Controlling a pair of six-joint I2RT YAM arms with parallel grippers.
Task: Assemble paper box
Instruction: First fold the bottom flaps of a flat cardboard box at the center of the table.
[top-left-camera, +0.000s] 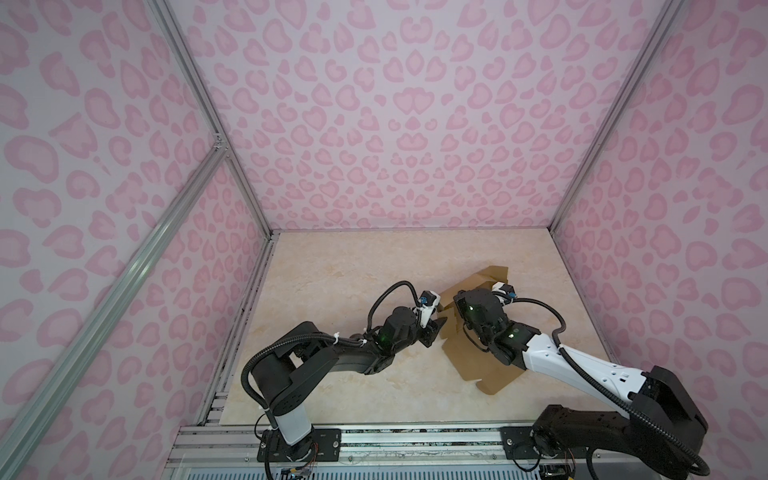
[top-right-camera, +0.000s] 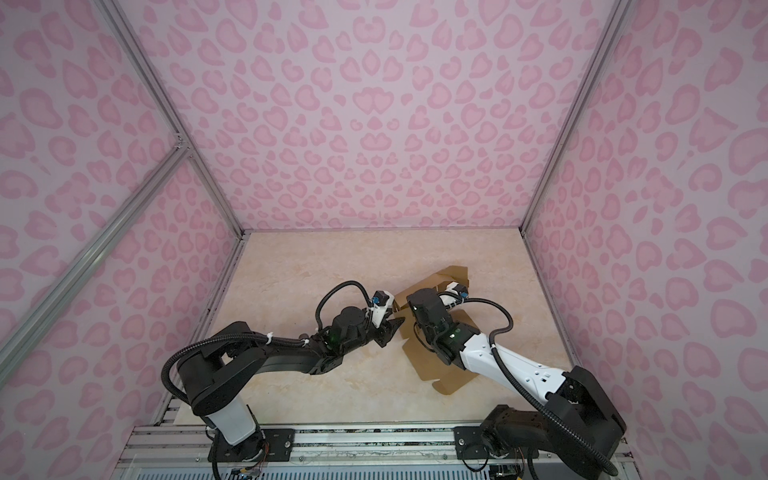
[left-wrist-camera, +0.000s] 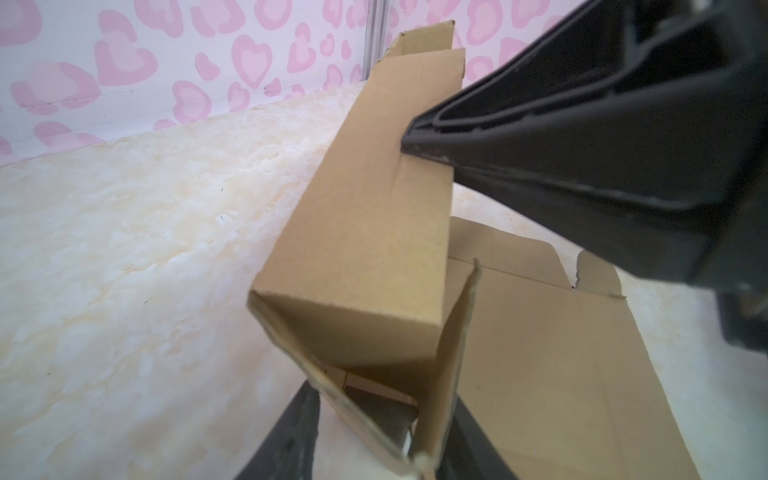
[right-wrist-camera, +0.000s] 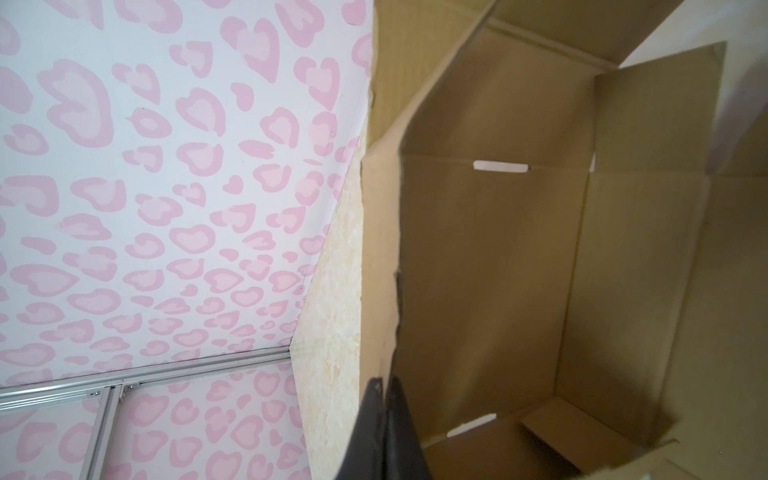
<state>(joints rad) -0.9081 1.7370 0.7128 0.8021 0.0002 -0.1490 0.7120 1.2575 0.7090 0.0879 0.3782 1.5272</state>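
Pinching paper box (right-wrist-camera: 519, 270) wall: right tool (right-wrist-camera: 384, 399) | left tool (left-wrist-camera: 409, 266) spread around folded flap

the brown kraft cardboard paper box (top-left-camera: 478, 365) lies on the pale marble-patterned table (top-left-camera: 332, 270), right of centre, under the right arm (top-left-camera: 582, 365); the left arm (top-left-camera: 332, 353) reaches beside it.

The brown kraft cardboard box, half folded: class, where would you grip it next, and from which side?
Probably the raised side wall of the brown kraft cardboard box, from the open marble tabletop side: it stands upright with a thin free top edge, while the base panel lies flat.
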